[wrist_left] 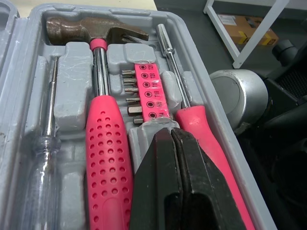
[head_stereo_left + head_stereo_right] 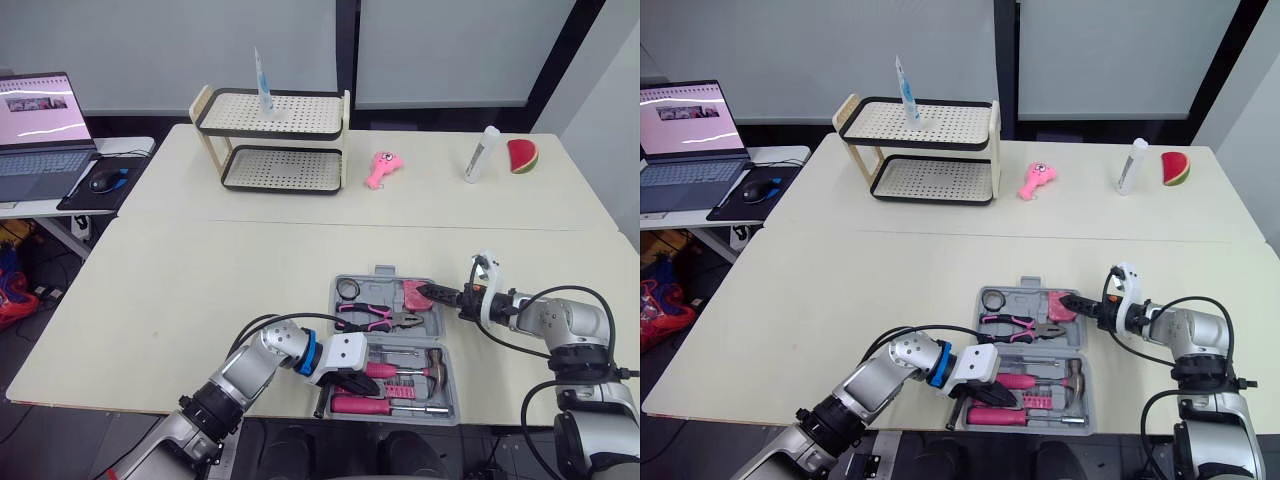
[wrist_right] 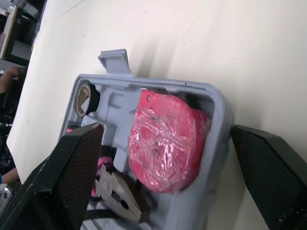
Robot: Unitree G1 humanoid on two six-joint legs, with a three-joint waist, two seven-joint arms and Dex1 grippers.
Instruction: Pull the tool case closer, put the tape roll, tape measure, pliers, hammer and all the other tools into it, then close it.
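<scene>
the tool case (image 3: 218, 125) sits open at 6 o'clock on the table (image 2: 200, 280), its hammer (image 1: 101, 139) lying 9 to 3, head at 3. the left wrist view shows the left gripper (image 1: 171, 133) clenched empty beside the handle. the right wrist view shows the right gripper (image 2: 436, 293) released, astride the tape measure (image 3: 165, 143).

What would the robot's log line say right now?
tool case: open, lid not shut | left tool: shut, beside hammer handle | right tool: open, straddling case wall next to tape measure
</scene>
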